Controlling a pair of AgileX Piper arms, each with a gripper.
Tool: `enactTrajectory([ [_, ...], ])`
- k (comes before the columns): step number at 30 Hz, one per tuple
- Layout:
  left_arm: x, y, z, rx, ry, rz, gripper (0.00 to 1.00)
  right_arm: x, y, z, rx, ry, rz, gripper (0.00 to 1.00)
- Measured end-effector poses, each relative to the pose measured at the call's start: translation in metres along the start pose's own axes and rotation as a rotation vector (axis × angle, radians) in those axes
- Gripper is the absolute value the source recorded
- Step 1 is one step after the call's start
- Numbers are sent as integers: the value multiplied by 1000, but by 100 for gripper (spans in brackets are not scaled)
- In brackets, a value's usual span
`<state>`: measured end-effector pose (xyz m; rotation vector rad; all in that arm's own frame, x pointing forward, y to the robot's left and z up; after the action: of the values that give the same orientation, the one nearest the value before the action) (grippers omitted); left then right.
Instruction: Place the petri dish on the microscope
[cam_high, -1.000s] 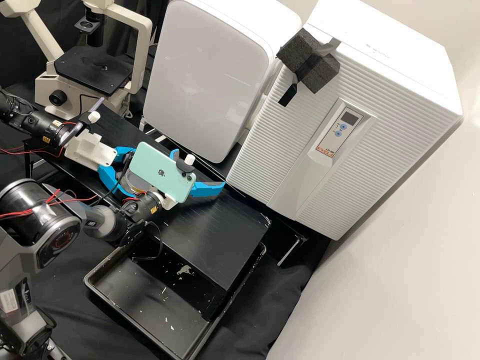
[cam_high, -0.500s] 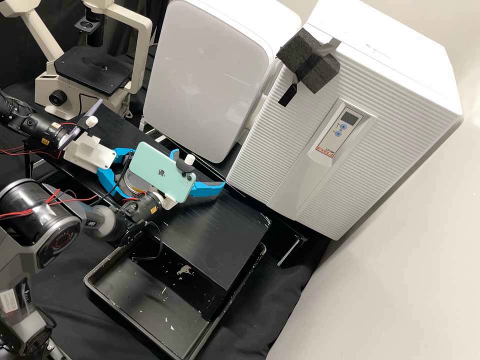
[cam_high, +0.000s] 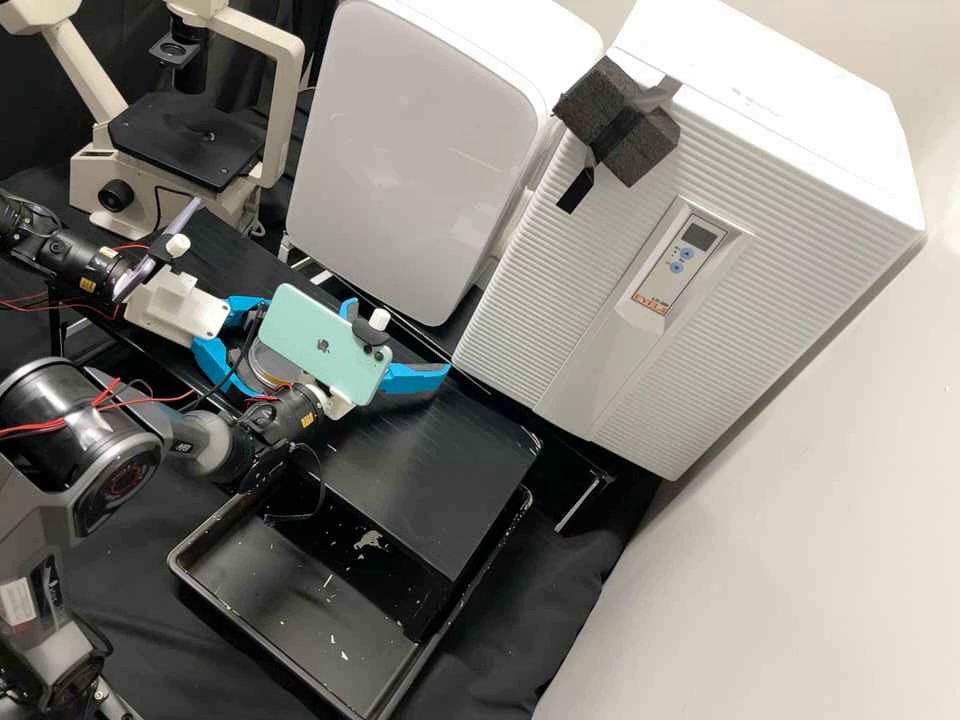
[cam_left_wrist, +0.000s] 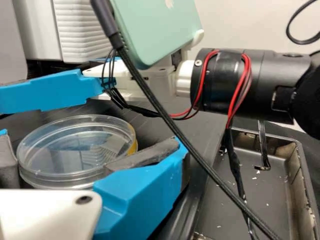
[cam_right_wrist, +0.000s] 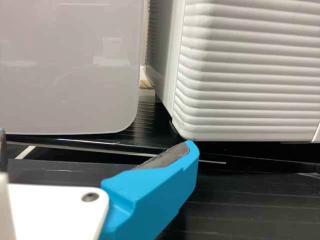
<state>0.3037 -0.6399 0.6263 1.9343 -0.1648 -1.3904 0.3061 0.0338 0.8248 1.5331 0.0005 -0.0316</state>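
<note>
In the high view my left gripper stands open low over the bench, its fingers on either side of the clear petri dish, which is partly hidden behind the right arm's phone. Seen from the left wrist, the dish lies between the fingers of my left gripper, one pad covering part of its rim. My right gripper is also open, just right of the dish in the high view; in its wrist view, nothing is between the fingers of the right gripper. The microscope stands at the back left with a bare black stage.
A white cabinet and a ribbed white unit stand behind the bench. Near the front lies a black tray with pale scraps. The right arm's green phone and a dark cable are close to the left gripper.
My left gripper has shifted slightly back toward the left in the high view, and its phone has moved likewise. The right arm and the dish look unmoved.
</note>
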Motion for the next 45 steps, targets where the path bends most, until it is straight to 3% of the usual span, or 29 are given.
enactTrajectory([
  [15,-2,-4,3,-11,-18,15,0,0,0,0,0,0,0,100],
  [23,-4,-4,4,30,-27,22,0,0,0,0,0,0,0,100],
  [39,-8,-8,5,9,-8,38,0,0,0,0,0,0,0,100],
  [43,-17,-6,-3,30,24,52,0,0,0,0,0,0,0,100],
  [45,-25,-7,-11,23,51,61,0,0,0,0,0,0,0,100],
])
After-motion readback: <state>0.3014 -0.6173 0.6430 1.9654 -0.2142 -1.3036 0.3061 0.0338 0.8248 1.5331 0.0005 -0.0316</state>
